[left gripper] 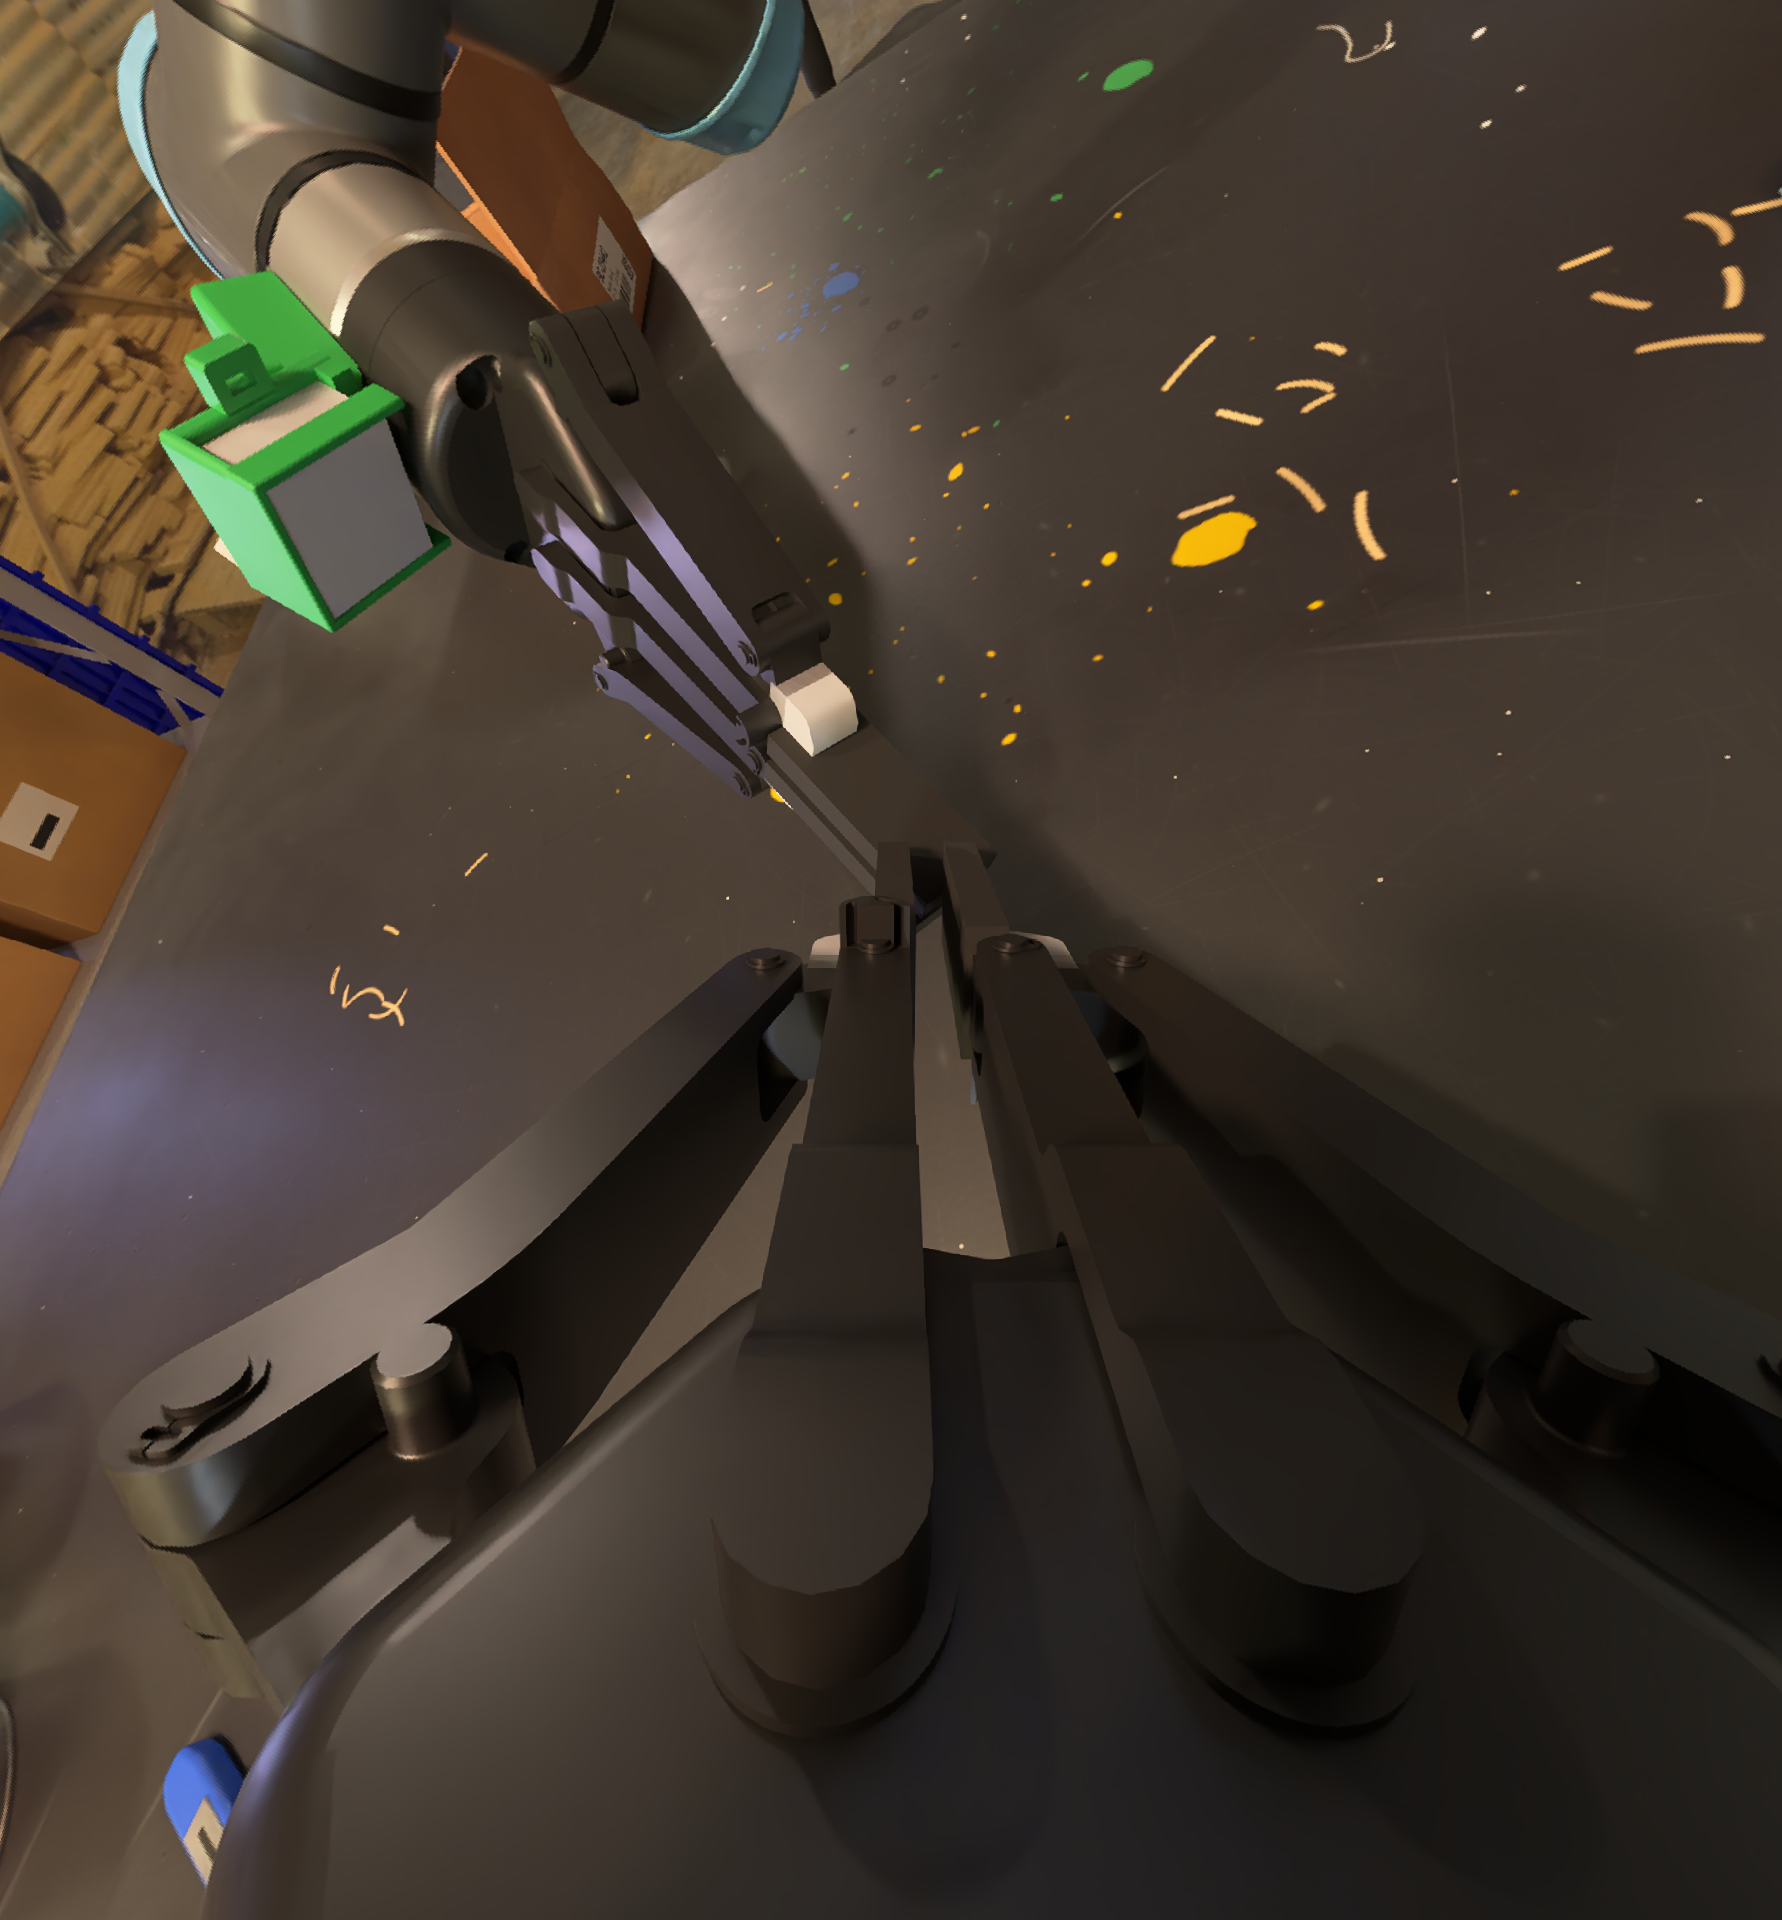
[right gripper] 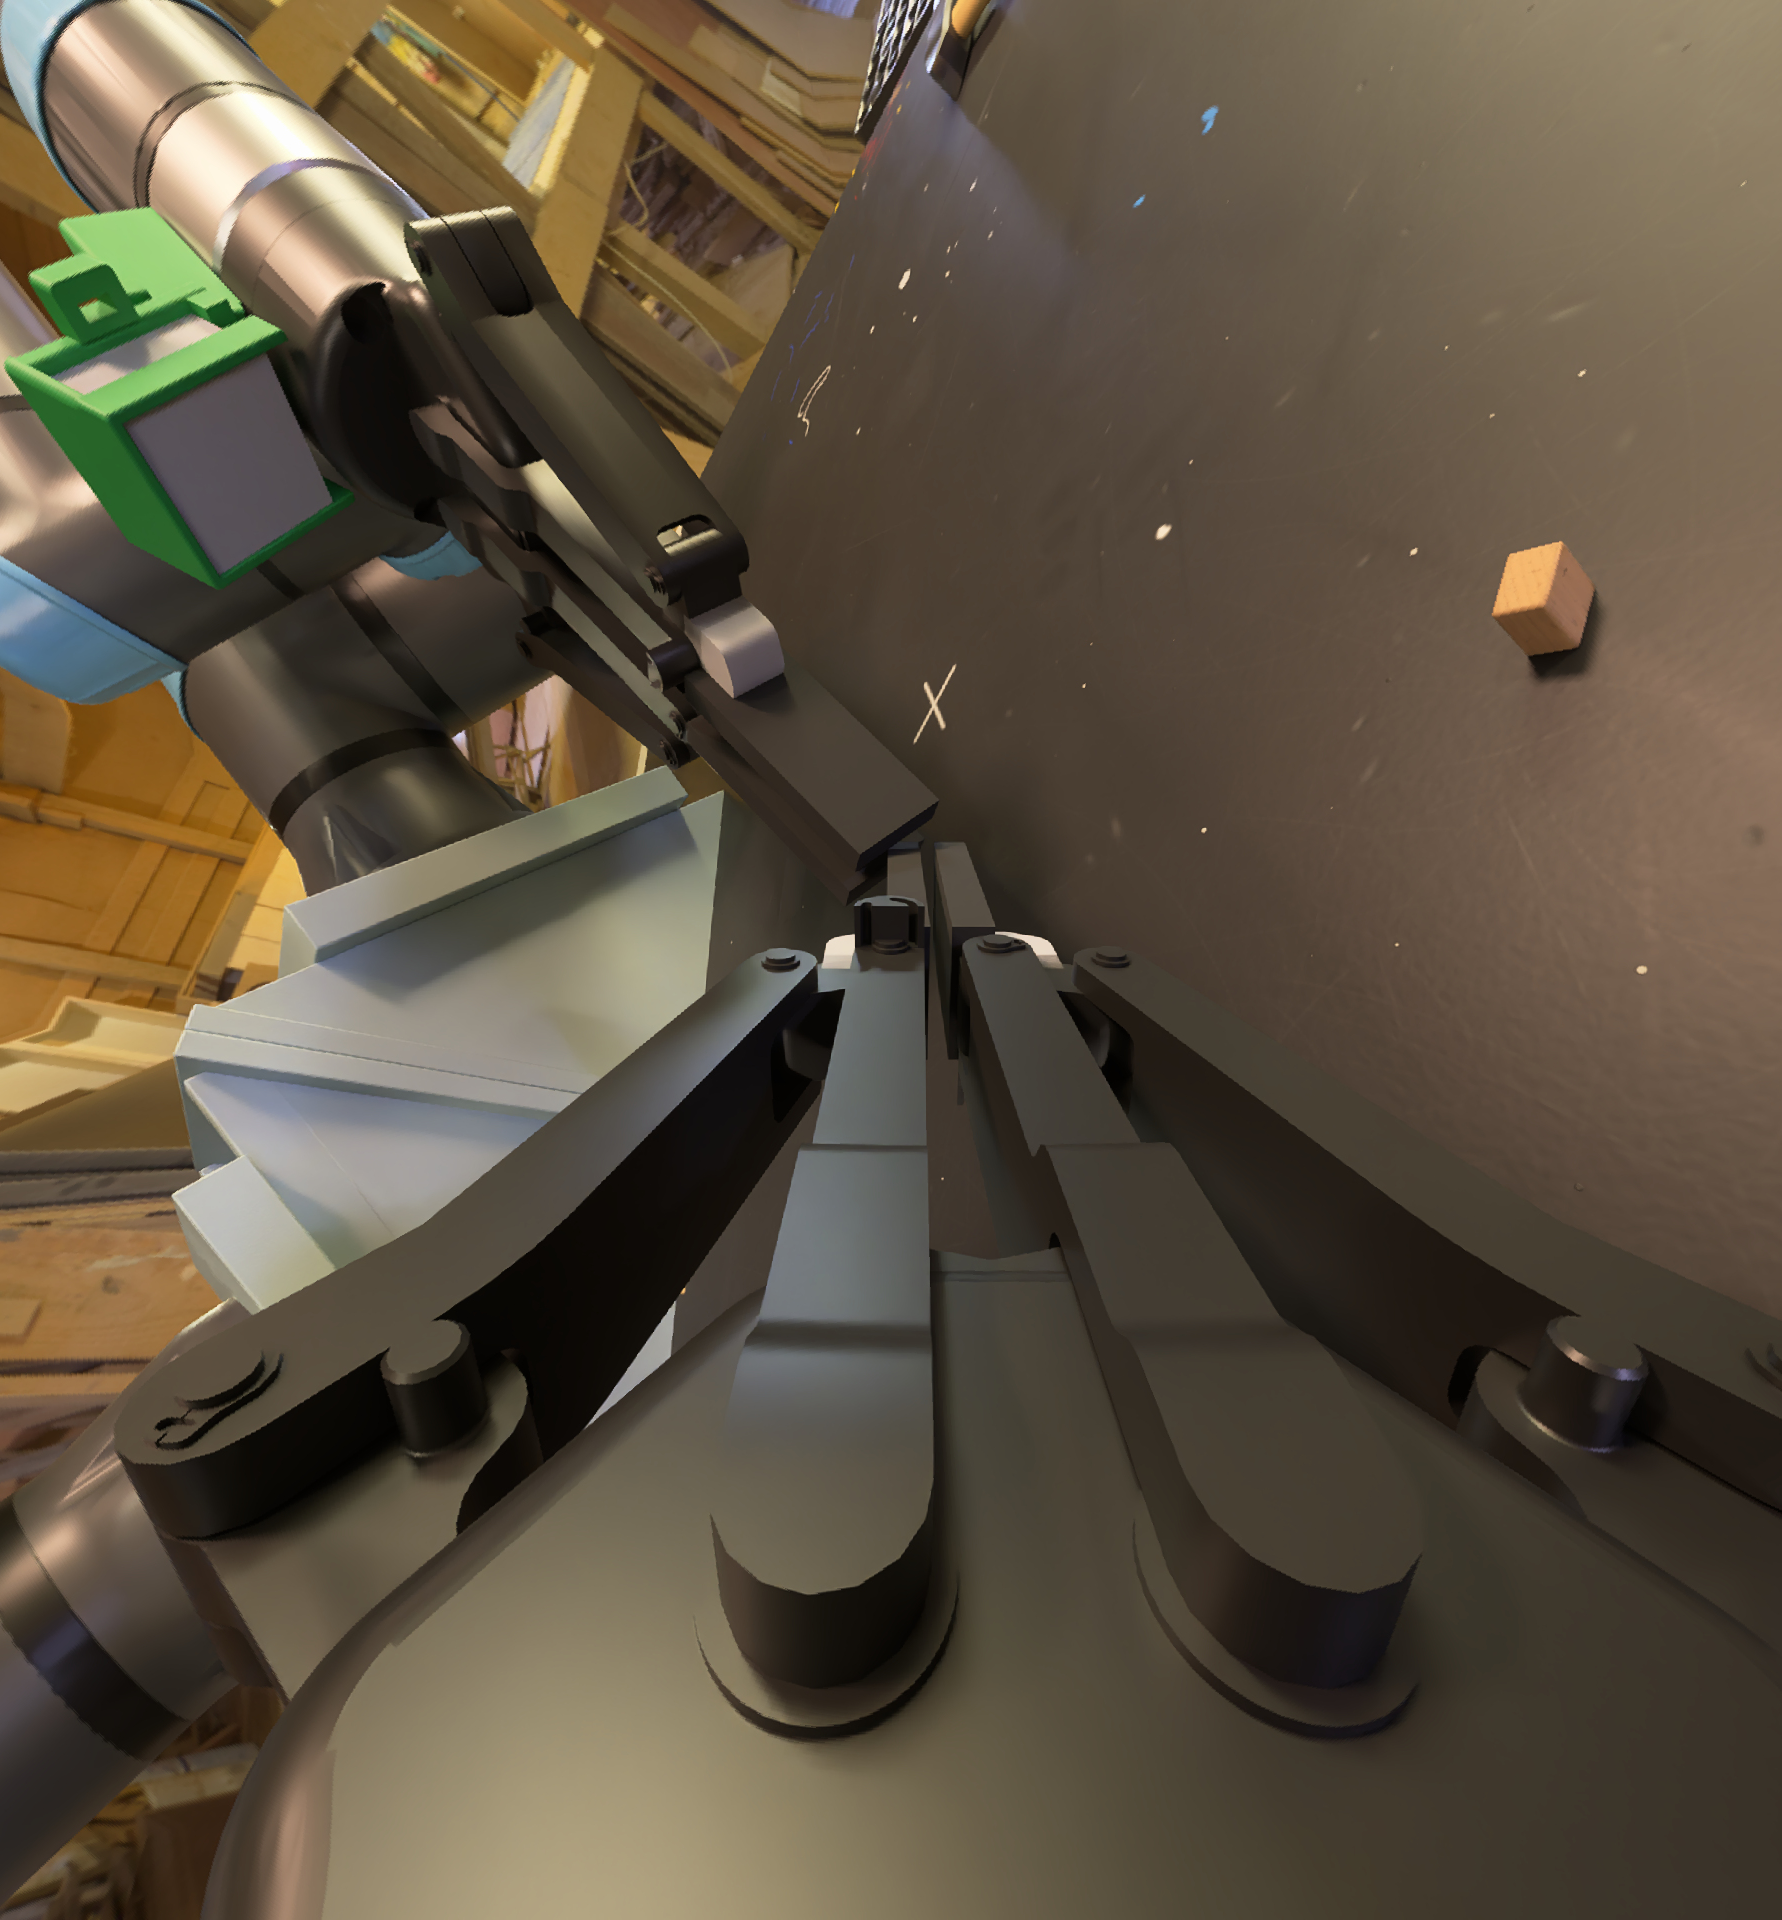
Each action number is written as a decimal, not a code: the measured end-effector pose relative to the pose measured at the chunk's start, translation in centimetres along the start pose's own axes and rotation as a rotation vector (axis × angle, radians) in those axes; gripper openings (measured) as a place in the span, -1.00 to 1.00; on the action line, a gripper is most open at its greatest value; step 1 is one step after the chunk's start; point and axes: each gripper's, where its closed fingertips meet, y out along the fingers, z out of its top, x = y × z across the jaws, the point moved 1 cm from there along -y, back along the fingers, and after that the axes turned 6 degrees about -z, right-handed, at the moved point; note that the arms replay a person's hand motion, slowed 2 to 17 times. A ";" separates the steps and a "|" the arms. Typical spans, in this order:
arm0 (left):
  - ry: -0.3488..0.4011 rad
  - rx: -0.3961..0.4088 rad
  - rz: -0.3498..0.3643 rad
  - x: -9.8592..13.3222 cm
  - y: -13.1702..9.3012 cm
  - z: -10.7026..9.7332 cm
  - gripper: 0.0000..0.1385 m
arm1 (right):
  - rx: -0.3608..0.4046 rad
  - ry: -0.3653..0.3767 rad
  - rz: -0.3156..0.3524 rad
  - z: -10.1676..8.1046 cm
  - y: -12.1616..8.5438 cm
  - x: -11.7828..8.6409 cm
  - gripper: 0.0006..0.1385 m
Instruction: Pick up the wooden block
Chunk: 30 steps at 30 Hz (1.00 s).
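The wooden block (right gripper: 1542, 601) is seen only in the right wrist view, resting on the dark counter (right gripper: 1282, 416), well apart from the right gripper (right gripper: 931, 883), up and right of its tips. It is cube-like, so no long axis is discernible; one corner edge faces the camera. Both the right gripper and the left gripper (left gripper: 926, 873) have fingers pressed together, empty, tips nearly meeting; the right arm is judged nearer.

Warehouse workshop: paint-spattered table (left gripper: 1282, 727), cardboard boxes (left gripper: 45, 790), timber stacks (right gripper: 87, 935)
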 end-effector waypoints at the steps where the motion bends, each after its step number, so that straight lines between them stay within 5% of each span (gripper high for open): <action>1: 0.000 0.000 -0.002 0.0 0.0 0.0 -0.87 | -0.003 0.001 0.003 0.0 0.0 0.0 -0.95; 30: -0.040 0.004 -0.042 0.4 0.0 -0.5 -0.80 | -0.023 0.033 0.052 0.1 0.2 0.4 -0.95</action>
